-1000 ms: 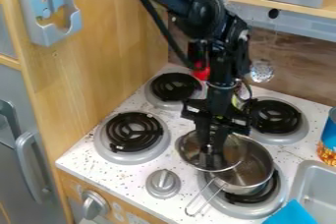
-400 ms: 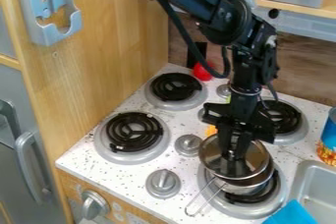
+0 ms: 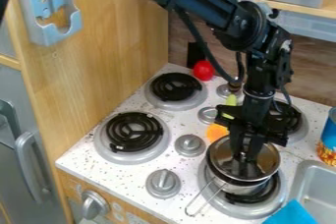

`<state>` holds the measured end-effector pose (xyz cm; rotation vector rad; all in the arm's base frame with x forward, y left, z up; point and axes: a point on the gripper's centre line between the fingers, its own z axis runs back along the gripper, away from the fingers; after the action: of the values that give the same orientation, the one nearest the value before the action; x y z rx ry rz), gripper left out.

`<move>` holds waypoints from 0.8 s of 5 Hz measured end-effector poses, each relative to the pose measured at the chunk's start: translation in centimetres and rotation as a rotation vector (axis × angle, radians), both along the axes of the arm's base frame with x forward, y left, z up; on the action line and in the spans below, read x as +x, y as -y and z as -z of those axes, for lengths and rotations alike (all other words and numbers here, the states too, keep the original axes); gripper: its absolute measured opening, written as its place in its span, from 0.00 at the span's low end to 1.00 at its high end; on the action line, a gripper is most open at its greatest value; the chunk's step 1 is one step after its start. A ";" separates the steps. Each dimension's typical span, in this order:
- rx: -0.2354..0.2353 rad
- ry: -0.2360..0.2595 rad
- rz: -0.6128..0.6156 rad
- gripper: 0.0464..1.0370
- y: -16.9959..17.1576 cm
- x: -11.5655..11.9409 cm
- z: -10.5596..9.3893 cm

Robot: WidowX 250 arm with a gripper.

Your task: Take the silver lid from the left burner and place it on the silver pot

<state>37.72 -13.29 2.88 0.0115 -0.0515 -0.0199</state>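
Observation:
Above the front-right burner is the gripper (image 3: 244, 158), pointing down and shut on the top of the round glass lid (image 3: 263, 166). The lid has a metal rim and lies over the mouth of the small metal pot (image 3: 239, 186), roughly level. Beneath the pot is the black coil of the front-right burner (image 3: 270, 188), and the pot's wire handle (image 3: 197, 201) points to the front left. The fingertips hide the lid's centre.
Behind the pot lie an orange object (image 3: 217, 132) and a yellow-green one (image 3: 231, 100); a red one (image 3: 203, 70) sits farther back. A can (image 3: 328, 137), the sink (image 3: 316, 177) and a blue item (image 3: 294, 214) are at right. Bare burners (image 3: 134, 132) stand left.
The gripper has moved right with the lid. The lid was left of the pot's centre, then tilted over it, and now lies across its mouth. The orange and red objects have come into fuller view.

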 end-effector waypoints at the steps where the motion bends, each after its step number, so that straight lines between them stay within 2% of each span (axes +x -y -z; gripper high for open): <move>1: 0.013 -0.007 -0.023 0.33 0.1 0.7 0.6; 2: 0.029 0.003 -0.027 0.64 -0.1 1.1 0.5; 3: 0.044 -0.015 -0.021 0.93 -0.4 0.9 0.5; 4: 0.048 -0.038 -0.007 0.97 -0.9 0.6 0.5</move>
<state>38.33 -12.43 2.34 0.0597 -0.0133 -0.0141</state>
